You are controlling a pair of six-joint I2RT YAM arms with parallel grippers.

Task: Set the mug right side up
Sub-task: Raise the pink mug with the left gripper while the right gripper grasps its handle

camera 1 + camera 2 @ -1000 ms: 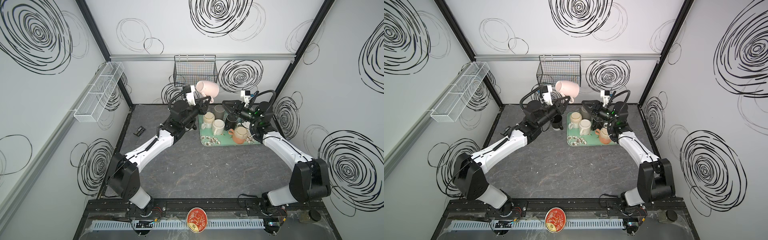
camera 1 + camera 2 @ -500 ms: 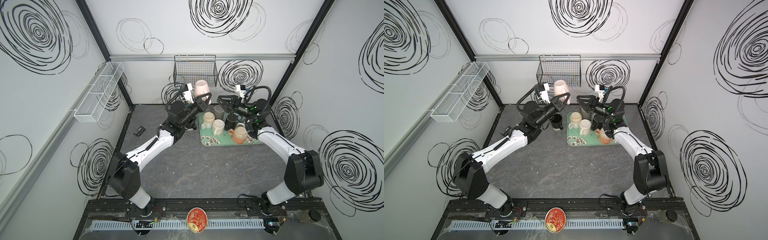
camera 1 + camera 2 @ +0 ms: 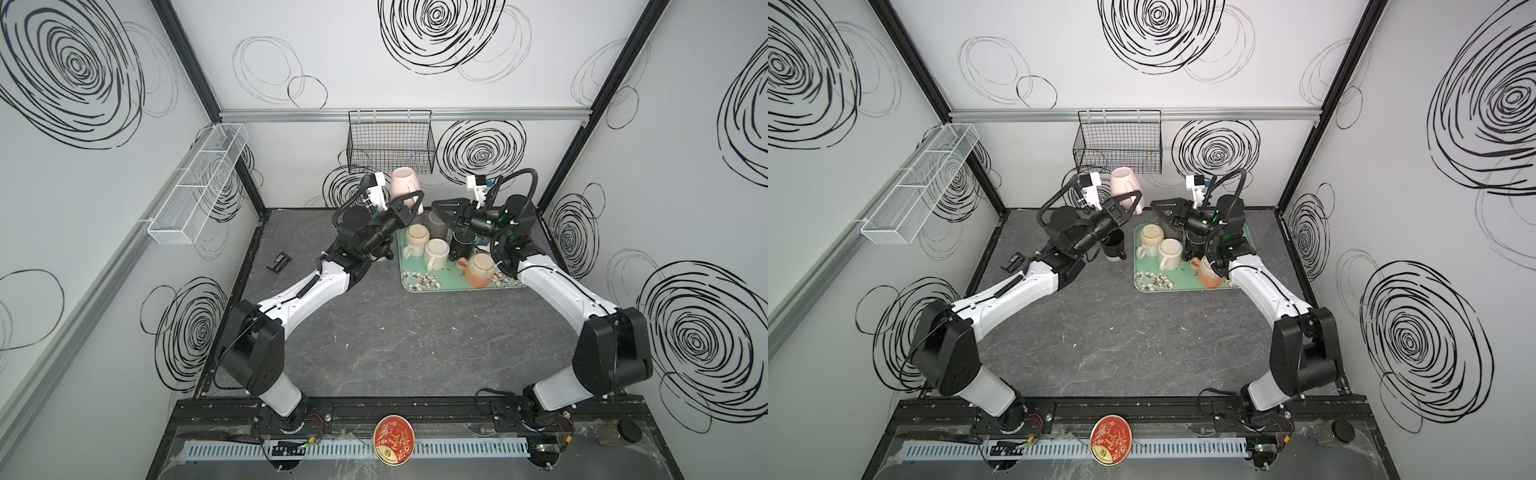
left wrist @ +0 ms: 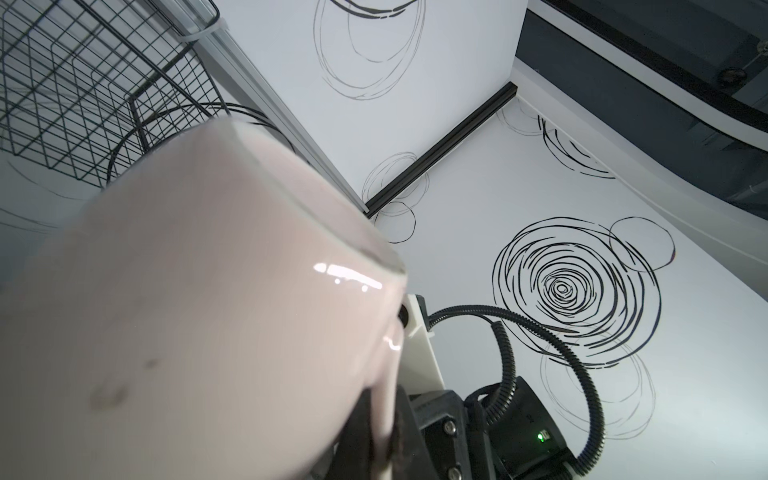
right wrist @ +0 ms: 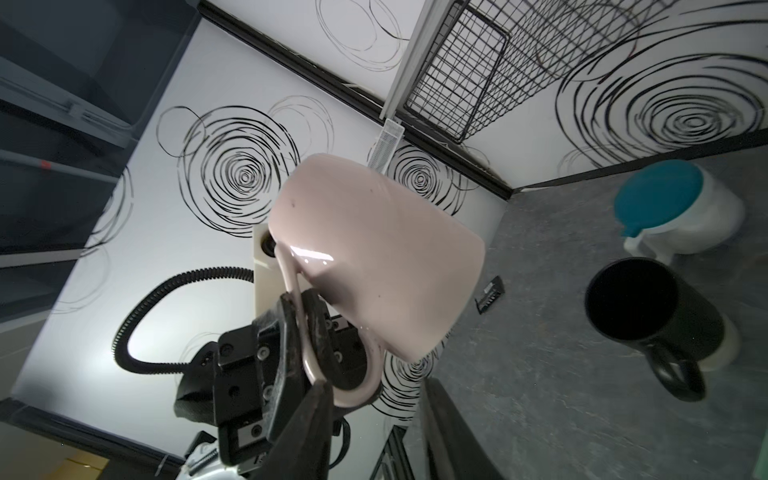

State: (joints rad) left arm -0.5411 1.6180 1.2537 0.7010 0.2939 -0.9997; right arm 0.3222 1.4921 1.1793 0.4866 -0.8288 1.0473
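Observation:
The pale pink mug (image 3: pixel 402 183) hangs in the air in front of the wire basket, in both top views (image 3: pixel 1122 183). Its closed end points up and toward the back wall. My left gripper (image 3: pixel 414 200) is shut on the mug's handle; the left wrist view shows both pads pinching the thin handle (image 4: pixel 384 428), with the mug body (image 4: pixel 208 311) filling that view. My right gripper (image 3: pixel 435 211) stands open just right of the mug. In the right wrist view its fingers (image 5: pixel 320 419) flank the bottom loop of the handle (image 5: pixel 365 382) without closing on it.
A green tray (image 3: pixel 436 281) at the back right carries several mugs: cream, grey, black and orange. A black mug (image 3: pixel 1115 245) stands on the table left of the tray, a teal-lidded white cup (image 5: pixel 665 208) beyond it. A small black object (image 3: pixel 280 262) lies at the left.
The left gripper has turned the pink mug from lying sideways to closed end up. The right gripper has moved slightly left toward the mug, and its jaws have narrowed.

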